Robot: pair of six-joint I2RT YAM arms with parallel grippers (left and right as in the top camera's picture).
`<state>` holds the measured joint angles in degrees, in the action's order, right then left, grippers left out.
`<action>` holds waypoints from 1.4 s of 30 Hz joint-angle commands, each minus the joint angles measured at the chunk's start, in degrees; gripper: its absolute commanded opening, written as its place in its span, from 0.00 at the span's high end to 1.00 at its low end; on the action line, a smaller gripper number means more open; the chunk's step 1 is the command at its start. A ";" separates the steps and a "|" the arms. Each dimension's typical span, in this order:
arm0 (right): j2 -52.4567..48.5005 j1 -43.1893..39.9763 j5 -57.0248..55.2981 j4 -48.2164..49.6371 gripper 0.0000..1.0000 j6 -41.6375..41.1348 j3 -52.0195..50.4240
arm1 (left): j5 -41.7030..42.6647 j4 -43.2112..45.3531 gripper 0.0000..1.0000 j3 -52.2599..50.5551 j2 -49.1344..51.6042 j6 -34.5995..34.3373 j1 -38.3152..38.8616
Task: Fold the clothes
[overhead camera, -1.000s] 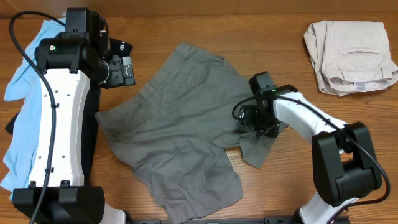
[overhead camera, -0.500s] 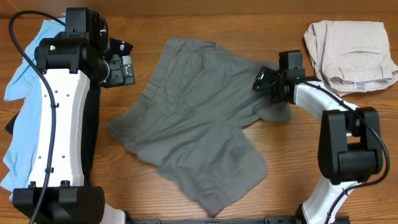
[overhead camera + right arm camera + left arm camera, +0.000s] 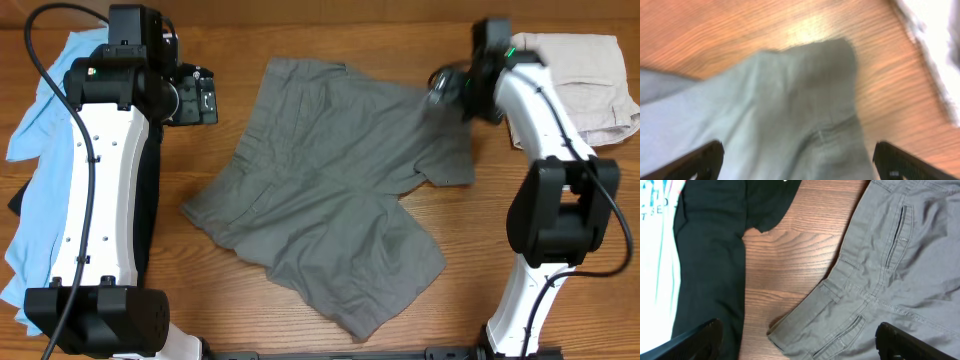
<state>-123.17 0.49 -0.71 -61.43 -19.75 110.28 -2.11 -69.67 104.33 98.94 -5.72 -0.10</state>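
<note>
**Overhead and wrist views; folding not yet begun.** The grey-olive shorts (image 3: pixel 320 200) lie opened out and skewed across the middle of the table (image 3: pixel 350 25). They are unfolded and shallowly creased, with one leg reaching toward the near edge.

Hazards, as judged:
- (a) A fold started from this slanted lie would probably set the hems out of line, because the waistband (image 3: pixel 840 277) runs diagonally to the table edge.
- (b) A pinch at the rumpled right-hand corner may catch only the top layer, so that the lower one trails.
- (c) The right arm stands just beside the pale folded garment (image 3: pixel 590 80) and could drag it on a careless sweep.
- (d) The left tool (image 3: pixel 203 100) hangs over bare wood between the shorts and the black T-shirt (image 3: pixel 710 255), whose edge could be picked up by mistake.

A light-blue shirt (image 3: pixel 35 130) lies beyond, at the far left.

Poses:
- The left arm is stretched along the table's left side. Its tool is high and points toward the shorts' waist corner, jaws spread wide and empty.
- The right arm is extended far up the right side, wrist turned inward. The right tool (image 3: pixel 447 88), blurred, sits above the shorts' upper right corner. Its fingers are wide apart with fabric beneath them, not visibly pinched.
</note>
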 commanded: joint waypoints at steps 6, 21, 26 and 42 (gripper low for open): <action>2.40 0.28 8.41 -26.99 0.00 0.72 31.02 | 0.70 -3.17 0.00 0.42 -4.57 2.54 0.13; 18.78 9.66 16.79 -35.65 0.00 1.68 29.14 | 0.66 -18.16 0.00 0.39 -15.21 -1.64 0.13; 27.34 17.99 14.27 -35.63 0.00 0.35 8.68 | -5.09 -21.73 0.00 -2.82 -17.35 -6.19 -0.09; 36.61 49.37 12.76 -13.99 0.16 -5.01 -44.11 | -1.01 -0.66 0.00 -29.46 -24.68 -12.33 -4.96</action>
<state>-87.92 44.51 12.67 -77.95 -23.00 70.54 -5.56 -72.99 79.35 74.28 -15.11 -3.97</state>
